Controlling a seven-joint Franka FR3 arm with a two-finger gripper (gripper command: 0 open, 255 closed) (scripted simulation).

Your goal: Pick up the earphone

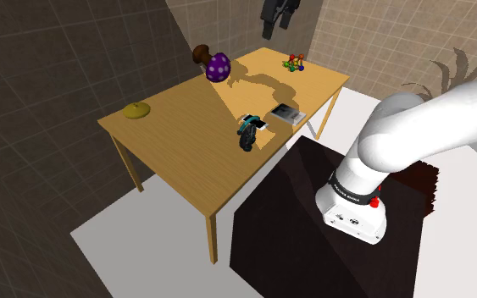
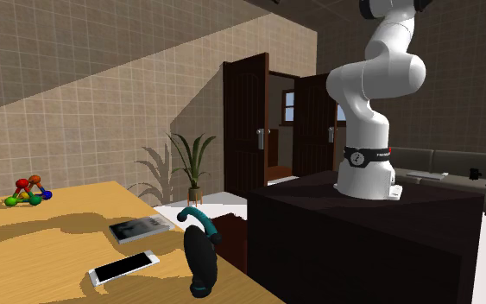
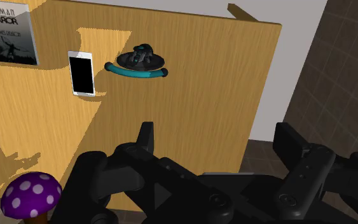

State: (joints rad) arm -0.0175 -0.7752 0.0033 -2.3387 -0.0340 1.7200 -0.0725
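The earphone (image 1: 248, 132) is a black headset with a teal band, standing near the table edge closest to the stand. It also appears in the second exterior view (image 2: 201, 260) and in the wrist view (image 3: 138, 61), far beyond the fingers. My black gripper (image 1: 278, 19) hangs high above the far end of the table, well away from the earphone. The wrist view has the gripper (image 3: 219, 141) open, its fingers (image 3: 147, 136) apart and nothing between them.
On the wooden table (image 1: 177, 140), a white phone (image 3: 82, 72) and a book (image 3: 11, 32) lie beside the earphone. A purple spotted mushroom (image 1: 217, 66), a colourful ball toy (image 1: 294, 63) and a yellow disc (image 1: 135, 111) sit farther off. The dark stand (image 1: 313, 229) adjoins the table.
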